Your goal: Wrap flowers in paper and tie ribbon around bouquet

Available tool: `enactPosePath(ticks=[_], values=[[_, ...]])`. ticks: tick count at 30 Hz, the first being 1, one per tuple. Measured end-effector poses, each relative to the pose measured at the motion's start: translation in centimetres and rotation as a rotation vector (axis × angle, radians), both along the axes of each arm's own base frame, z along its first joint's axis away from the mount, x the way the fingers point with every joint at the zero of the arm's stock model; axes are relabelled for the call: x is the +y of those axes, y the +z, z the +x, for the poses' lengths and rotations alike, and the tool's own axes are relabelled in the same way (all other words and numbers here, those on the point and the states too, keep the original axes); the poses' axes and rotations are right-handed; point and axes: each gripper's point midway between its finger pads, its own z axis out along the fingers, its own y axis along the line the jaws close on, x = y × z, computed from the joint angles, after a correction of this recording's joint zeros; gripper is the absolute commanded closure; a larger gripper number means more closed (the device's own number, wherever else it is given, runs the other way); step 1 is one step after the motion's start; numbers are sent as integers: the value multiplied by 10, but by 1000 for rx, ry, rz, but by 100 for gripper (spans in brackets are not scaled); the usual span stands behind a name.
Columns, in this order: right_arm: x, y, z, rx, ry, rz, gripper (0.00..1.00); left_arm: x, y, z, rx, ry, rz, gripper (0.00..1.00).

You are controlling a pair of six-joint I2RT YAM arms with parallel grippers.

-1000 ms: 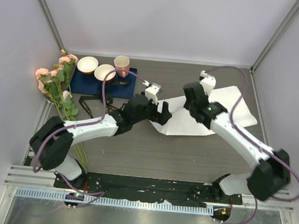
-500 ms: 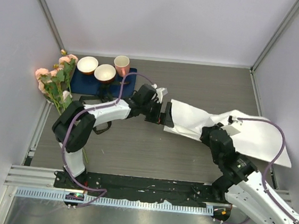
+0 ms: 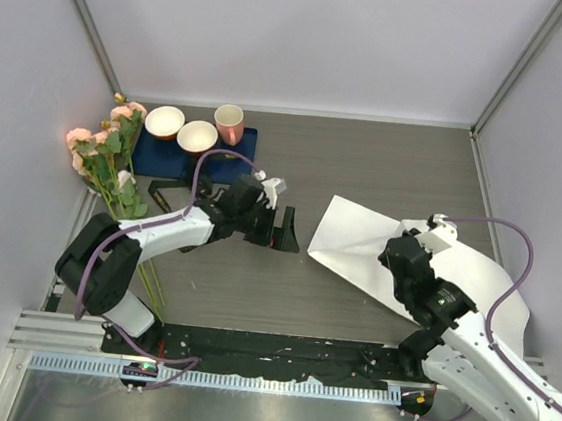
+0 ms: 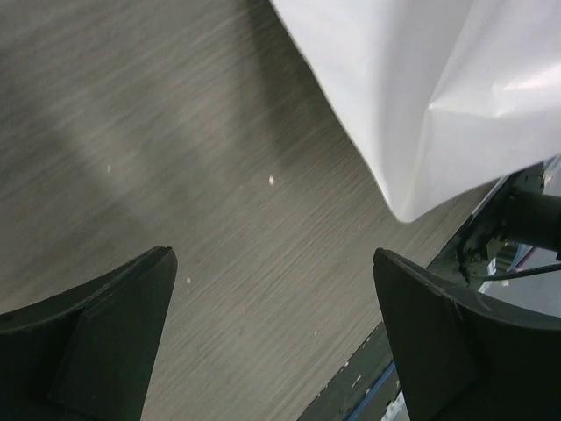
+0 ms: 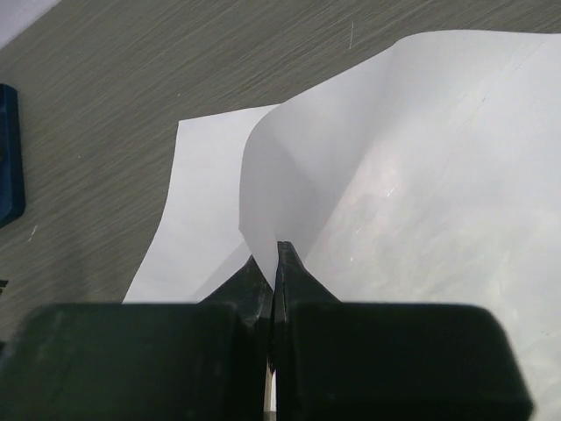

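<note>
The white paper (image 3: 353,240) lies crumpled on the right half of the table, one corner pointing left. My right gripper (image 3: 395,256) is shut on a raised fold of it, seen in the right wrist view as the paper (image 5: 412,167) pinched between the gripper's (image 5: 276,254) jaws. My left gripper (image 3: 285,235) stands open just left of that corner, apart from it. In the left wrist view the gripper (image 4: 273,256) holds nothing and the paper (image 4: 412,79) hangs ahead. The flowers (image 3: 107,147) lie at the far left. A black ribbon (image 3: 162,196) shows partly beside the left arm.
A dark blue mat (image 3: 166,158) at the back left carries two bowls (image 3: 165,120) (image 3: 196,136) and a pink cup (image 3: 229,122). The mat's edge (image 5: 7,158) shows in the right wrist view. Enclosure walls stand on three sides. A black rail (image 3: 276,351) runs along the near edge.
My left gripper drew back left. The right arm dragged the paper to the right and toward the near edge.
</note>
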Motion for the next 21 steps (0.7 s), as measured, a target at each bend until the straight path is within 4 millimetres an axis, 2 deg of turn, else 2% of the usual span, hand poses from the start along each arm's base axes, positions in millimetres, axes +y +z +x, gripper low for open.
enactPosePath(ticks=[3,6,8,13,15,17,21], values=[[2,3,8,13,7,-53,100,12,-8,-14,27,44,4,1],[8,12,15,-1,49,-95,100,17,2,-20,48,127,-60,0],[12,21,17,-32,89,-103,100,15,13,-10,75,205,-97,0],[25,58,12,-170,222,-71,100,3,29,38,213,434,-192,0],[31,72,10,-227,272,-57,100,-9,23,51,282,471,-232,0],[36,82,8,-265,311,-50,100,-22,9,58,350,473,-232,0],[44,83,7,-278,363,-60,100,-47,-16,61,435,458,-226,0]])
